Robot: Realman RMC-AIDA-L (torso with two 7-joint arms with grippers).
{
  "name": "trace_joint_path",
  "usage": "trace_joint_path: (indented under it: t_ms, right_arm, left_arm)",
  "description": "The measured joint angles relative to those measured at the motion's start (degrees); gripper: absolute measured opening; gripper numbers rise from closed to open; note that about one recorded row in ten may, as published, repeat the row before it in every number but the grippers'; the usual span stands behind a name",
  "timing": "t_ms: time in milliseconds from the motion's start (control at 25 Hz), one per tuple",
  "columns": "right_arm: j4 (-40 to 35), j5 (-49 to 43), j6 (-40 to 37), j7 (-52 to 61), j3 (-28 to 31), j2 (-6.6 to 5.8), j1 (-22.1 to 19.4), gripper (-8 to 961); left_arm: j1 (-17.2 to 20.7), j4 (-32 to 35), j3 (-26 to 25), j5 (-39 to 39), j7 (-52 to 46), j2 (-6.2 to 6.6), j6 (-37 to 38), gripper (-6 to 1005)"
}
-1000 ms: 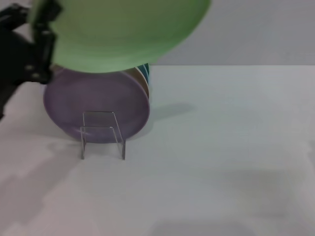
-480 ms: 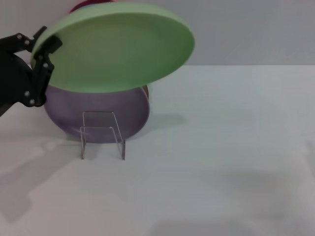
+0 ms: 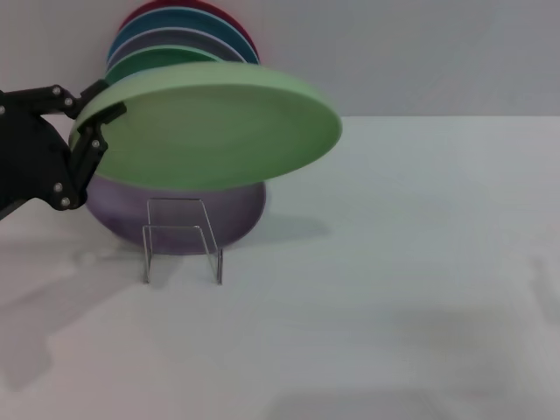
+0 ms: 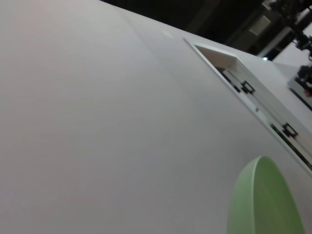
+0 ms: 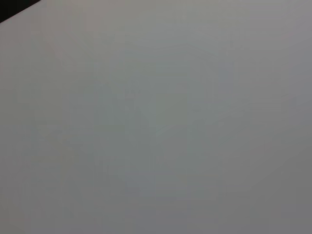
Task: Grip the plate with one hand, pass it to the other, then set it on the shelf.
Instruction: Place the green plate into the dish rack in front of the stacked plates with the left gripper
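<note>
Grip step: left gripper (image 3: 87, 131) jaws pinch the round pale mint-green plastic plate (image 3: 210, 122) by its rim, aloft.
Next, by judgement: placing the plate in the rack; right gripper unseen, small metal wire rack (image 3: 182, 241) below.

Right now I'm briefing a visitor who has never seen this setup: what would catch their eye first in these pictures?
The pale green plate dominates, held nearly flat in the air by the left tool, which grips its rim at the left of the head view. Behind it stands a fan of coloured plates, the lavender plate in front. The small metal wire shelf stands before them on the white table.
</note>
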Motion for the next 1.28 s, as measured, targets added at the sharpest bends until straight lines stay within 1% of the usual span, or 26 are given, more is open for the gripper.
trace_joint_path:
  t_ms: [160,280,720,1080,1280]
  right_arm:
    - [0.11,0.0,-0.38,-0.44,-1.52,0.0,0.26,715]
    - [0.18,0.0,-0.5,-1.71,-2.55,0.0,0.43,714]
    - [0.17,0.0,-0.5,-1.84,-2.99,-0.04,0.5,713]
    - [0.23,0.0,-0.49,-1.89,-3.19,-0.04,0.69,713]
    - [0.25,-0.01,-0.49,-1.9,-3.32,-0.04,0.71,714]
  left_arm:
    - [-0.57,2.54,0.26,0.0,0.25,-0.17,-0.12,93]
    - [-0.77,3.51,0.63,0.0,2.63,-0.25,-0.42,94]
    - [-2.21,5.92,3.17,0.0,3.1,-0.07,-0.78,99]
    - [-2.37,6.69,3.24,0.0,2.75,-0.07,-2.45,103]
    - [-2.39,7.22,4.44,0.0,2.73,-0.17,-3.44,105]
